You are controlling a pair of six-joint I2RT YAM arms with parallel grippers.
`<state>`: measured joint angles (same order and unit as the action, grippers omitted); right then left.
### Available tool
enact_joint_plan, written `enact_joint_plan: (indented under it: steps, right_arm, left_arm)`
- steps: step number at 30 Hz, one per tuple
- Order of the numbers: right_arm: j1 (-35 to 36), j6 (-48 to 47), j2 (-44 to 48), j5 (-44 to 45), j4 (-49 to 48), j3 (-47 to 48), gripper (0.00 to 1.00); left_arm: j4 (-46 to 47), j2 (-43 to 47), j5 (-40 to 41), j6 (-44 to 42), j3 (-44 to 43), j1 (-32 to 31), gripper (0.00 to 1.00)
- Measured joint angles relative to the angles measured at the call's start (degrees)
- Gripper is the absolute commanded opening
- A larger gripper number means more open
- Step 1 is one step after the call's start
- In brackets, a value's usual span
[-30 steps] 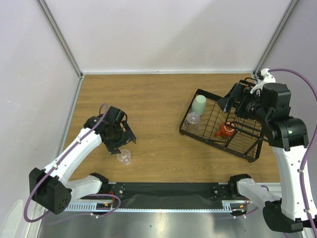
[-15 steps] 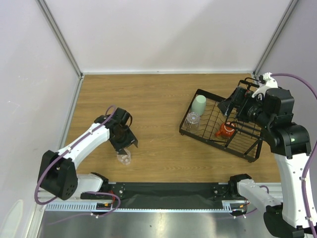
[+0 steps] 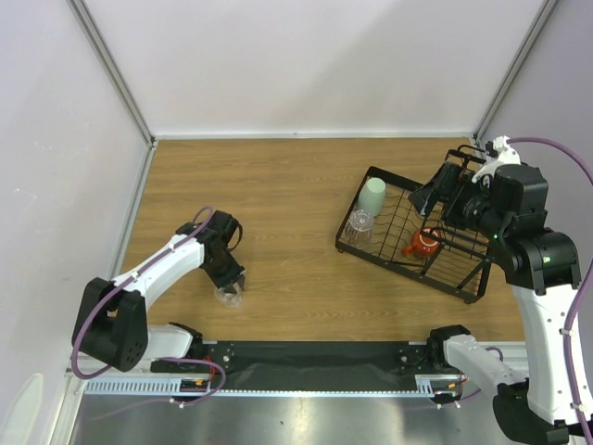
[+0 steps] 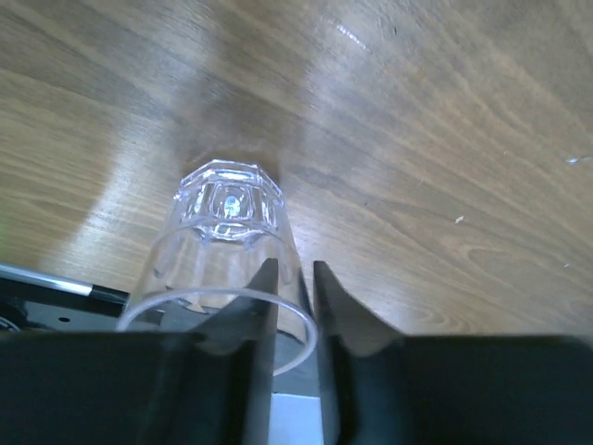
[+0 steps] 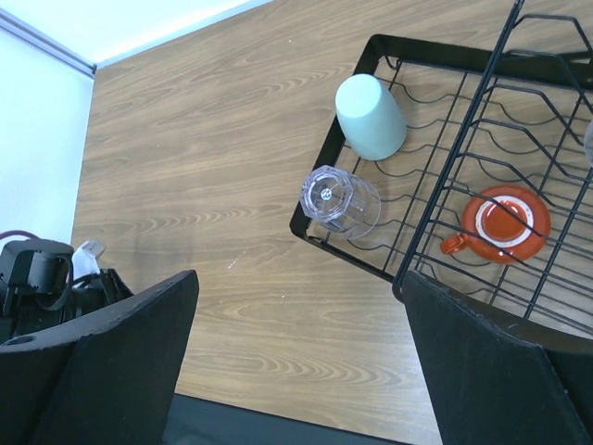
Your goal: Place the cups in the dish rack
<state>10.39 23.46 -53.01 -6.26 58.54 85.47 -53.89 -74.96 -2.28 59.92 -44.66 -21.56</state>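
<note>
Standing near the front edge of the table [image 3: 278, 204], close to the black strip by the arm bases, a clear tumbler [image 3: 229, 295] sits mouth up with its faceted base on the wood. Its long axis runs roughly vertical. In the wrist view I look down through the open mouth to the base. The left gripper [image 3: 227, 281] comes down on it from above. Its two fingers are nipped in to a narrow gap across the tumbler's right-hand wall [image 4: 287, 278], one finger inside the rim and the other outside. It is a pinch on the wall, not a grasp around the body.

Over on the right, the dish rack [image 3: 398, 264] lies at an angle on the table. The right gripper [image 3: 431, 197] hangs above its far side, fingers spread wide with nothing between them. Below it are three cups, each with its base up. The mint-green cup [image 5: 369, 116] is in the rack's left corner. Just beside it is a second tumbler [image 5: 339, 199], tipped a little, its base leaning toward the rack's left rim. The orange mug [image 5: 505, 222] sits further in, under the taller wires, showing a pale ring on its underside, its handle pointing toward the rack's near rim.
</note>
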Motion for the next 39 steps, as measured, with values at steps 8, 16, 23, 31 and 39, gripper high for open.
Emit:
enact_joint_plan:
  steps: [8, 16, 23, 31, 39]
  right_arm:
    - [0.00, 5.01, -3.45, -0.15, 0.72, 0.00, 1.00]
    - [0.00, 10.34, -6.56, -2.82, 1.14, -2.71, 1.00]
    - [0.00, 11.96, -5.38, -4.79, 0.92, -3.76, 1.00]
    - [0.00, 12.55, -5.51, -6.91, 0.20, -3.74, 1.00]
    - [0.00, 12.24, -3.37, -9.16, -2.08, -3.76, 1.00]
  left_arm:
    - [0.85, 0.02, -1.09, -2.01, -2.97, 0.81, 0.00]
    - [12.61, -0.68, -11.78, -7.50, -12.98, 0.96, 0.00]
    - [29.38, -1.88, -23.69, -7.08, -17.90, 0.66, 0.00]
    - [50.16, -10.05, -37.59, -3.78, -29.44, -5.33, 0.00]
    - [73.40, -14.93, -48.65, 5.31, -32.30, -9.60, 0.00]
